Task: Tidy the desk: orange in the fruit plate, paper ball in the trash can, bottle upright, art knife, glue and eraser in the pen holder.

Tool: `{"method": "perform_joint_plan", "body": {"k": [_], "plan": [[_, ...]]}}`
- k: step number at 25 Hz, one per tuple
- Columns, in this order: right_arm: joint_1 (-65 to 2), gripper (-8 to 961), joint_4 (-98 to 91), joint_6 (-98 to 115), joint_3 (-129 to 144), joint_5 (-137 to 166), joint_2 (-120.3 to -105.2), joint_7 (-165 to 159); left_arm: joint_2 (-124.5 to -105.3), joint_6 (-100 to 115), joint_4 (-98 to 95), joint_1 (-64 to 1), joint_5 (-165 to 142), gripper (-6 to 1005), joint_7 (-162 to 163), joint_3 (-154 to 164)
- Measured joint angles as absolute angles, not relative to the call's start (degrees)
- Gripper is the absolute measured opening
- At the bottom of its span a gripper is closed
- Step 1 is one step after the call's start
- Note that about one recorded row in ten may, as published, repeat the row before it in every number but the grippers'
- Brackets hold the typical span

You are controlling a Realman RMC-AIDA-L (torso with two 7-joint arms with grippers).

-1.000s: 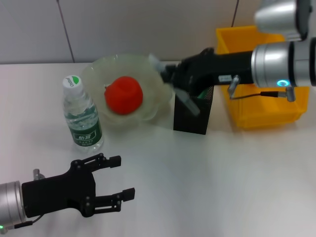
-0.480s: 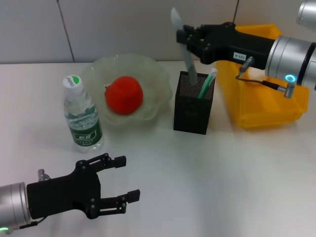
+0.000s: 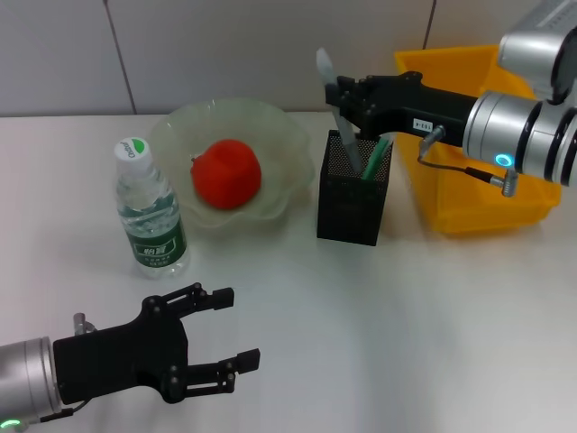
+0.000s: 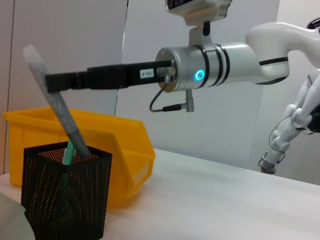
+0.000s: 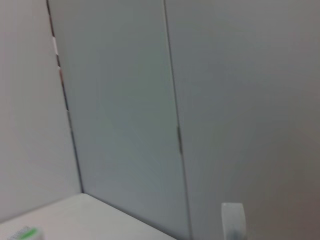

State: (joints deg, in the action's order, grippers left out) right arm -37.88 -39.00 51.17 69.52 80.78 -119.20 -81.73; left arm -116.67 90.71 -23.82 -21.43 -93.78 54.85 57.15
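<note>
**Grey tool held with only its tip inside the pen holder**

While the counter (image 3: 433, 316) lies broad and bare along its near and right stretches, the things crowd its far side. A yellow bin (image 3: 469, 194) sits at the far right, its near wall just beside the black mesh pen holder (image 3: 352, 203). Left of the holder, almost touching it, stands the pale fruit plate (image 3: 270, 135) with the orange (image 3: 226, 173) in it. The bottle (image 3: 149, 212) stands upright near the plate's left rim.

Reaching in over the bin, the right gripper (image 3: 343, 93) is clamped on a grey art knife (image 3: 335, 113), which tilts with its lower end inside the holder, next to a green glue stick (image 3: 374, 155) leaning there. The left gripper (image 3: 236, 329) hangs at the near left edge, fingers spread wide, holding nothing, well apart from the bottle.
</note>
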Motion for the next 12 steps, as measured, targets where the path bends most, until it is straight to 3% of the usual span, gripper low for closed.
{"method": "perform_joint_plan", "body": {"k": [12], "plan": [[-37.7, 160, -37.4, 49.8, 69.6, 80.8, -119.24, -80.8, -116.71, 91.1, -23.8, -21.4, -93.8, 862, 54.8, 57.4]]}}
